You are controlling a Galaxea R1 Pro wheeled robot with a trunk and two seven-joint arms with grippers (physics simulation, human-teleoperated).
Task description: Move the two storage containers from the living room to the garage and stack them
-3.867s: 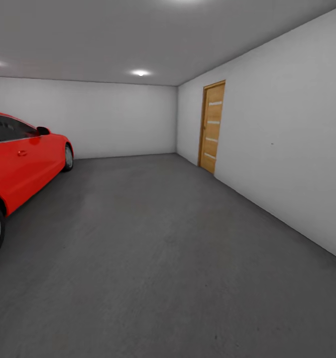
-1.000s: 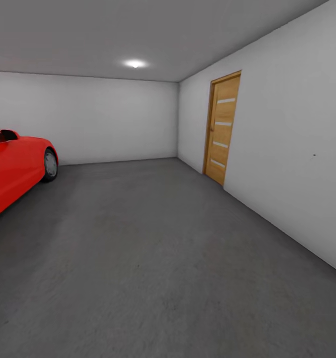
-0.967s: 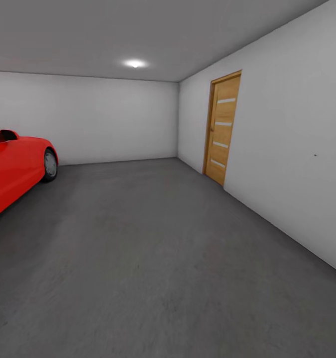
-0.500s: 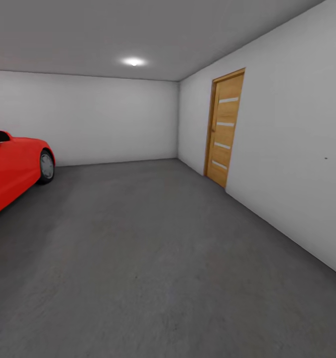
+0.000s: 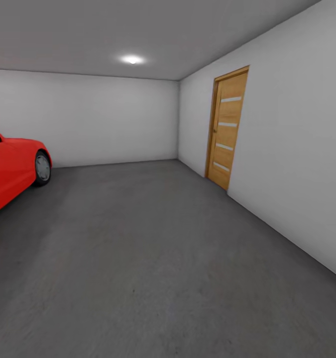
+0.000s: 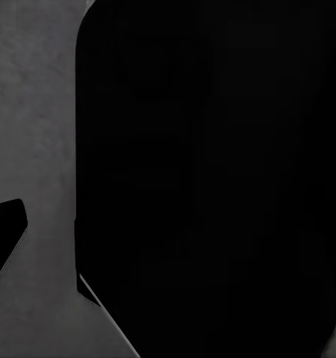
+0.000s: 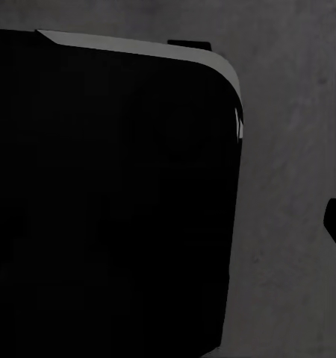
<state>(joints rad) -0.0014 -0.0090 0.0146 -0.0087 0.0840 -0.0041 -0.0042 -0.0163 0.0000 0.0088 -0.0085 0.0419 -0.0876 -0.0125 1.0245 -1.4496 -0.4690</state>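
Inside the garage: the head view looks across the dark grey concrete floor (image 5: 153, 258) toward a white back wall (image 5: 108, 119), with a red car (image 5: 11, 166) parked at nine o'clock and a closed wooden door (image 5: 228, 127) set in the side wall at two o'clock; a single ceiling light (image 5: 132, 59) glows at twelve. The two storage containers are not to be seen from the head camera, so their place cannot be told. Each wrist view gives a large black shape close to the lens over mottled concrete (image 6: 41, 149); what that shape is cannot be made out; whether the left claw and the right claw are apart, together or clamped on anything cannot be told either.

The step in hand reads as travel through the garage, apparently toward the door; nothing is yet set down in sight. To do it well, the base should hold the open lane between car and side wall, keeping well apart from the car's front wheel (image 5: 42, 168); approach the door squarely rather than at a slant; keep the arms tucked so nothing catches the frame; slow before the threshold.
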